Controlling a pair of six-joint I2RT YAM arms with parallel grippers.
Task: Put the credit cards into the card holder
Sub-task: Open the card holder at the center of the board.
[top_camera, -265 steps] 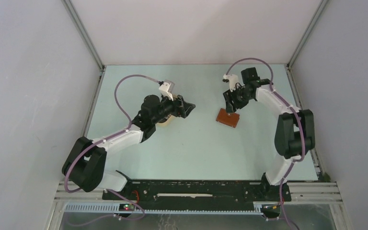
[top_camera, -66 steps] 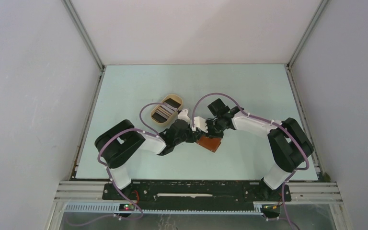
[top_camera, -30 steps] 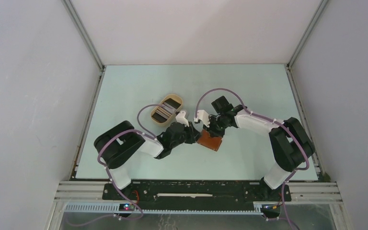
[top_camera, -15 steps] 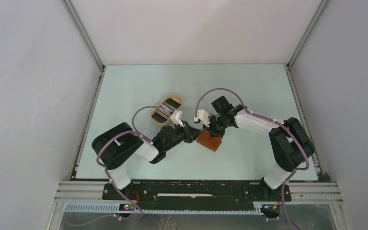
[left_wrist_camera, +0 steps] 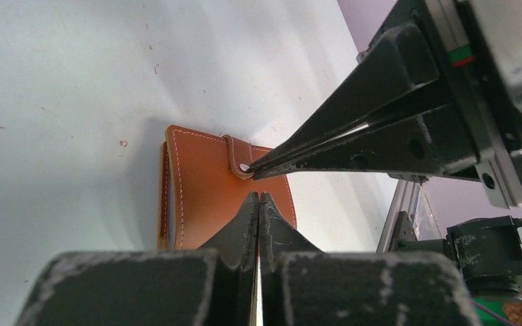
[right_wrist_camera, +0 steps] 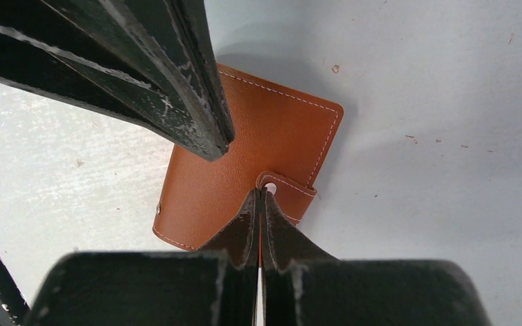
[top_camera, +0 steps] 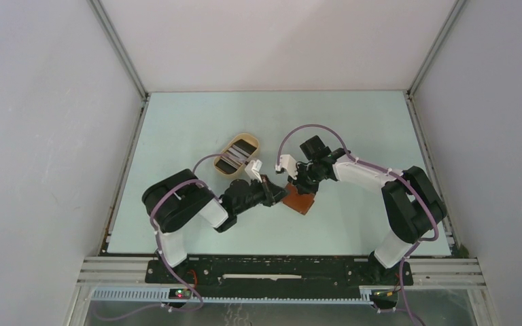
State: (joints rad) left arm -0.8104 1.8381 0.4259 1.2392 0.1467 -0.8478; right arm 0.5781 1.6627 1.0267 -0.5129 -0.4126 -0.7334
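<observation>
The card holder (top_camera: 300, 201) lies closed on the table, a brown leather wallet (left_wrist_camera: 200, 197) (right_wrist_camera: 245, 163) with its snap tab (right_wrist_camera: 291, 191) fastened. My left gripper (left_wrist_camera: 259, 195) (top_camera: 280, 193) is shut with nothing between its fingers, its tips over the cover near the left edge. My right gripper (right_wrist_camera: 261, 191) (top_camera: 300, 188) is also shut, its tips at the edge of the snap tab (left_wrist_camera: 239, 157). The credit cards (top_camera: 233, 158) lie in the oval tan tray (top_camera: 246, 138), behind and to the left of both grippers.
The two arms meet over the holder at mid-table, fingers almost tip to tip. The tray stands just behind the left wrist. Pale green table surface (top_camera: 353, 122) lies all around, with enclosure walls at the left, back and right.
My left gripper's jaws have come together, and the left arm has moved well down and sideways, bringing its tips to the holder. The right arm and the holder have also moved.
</observation>
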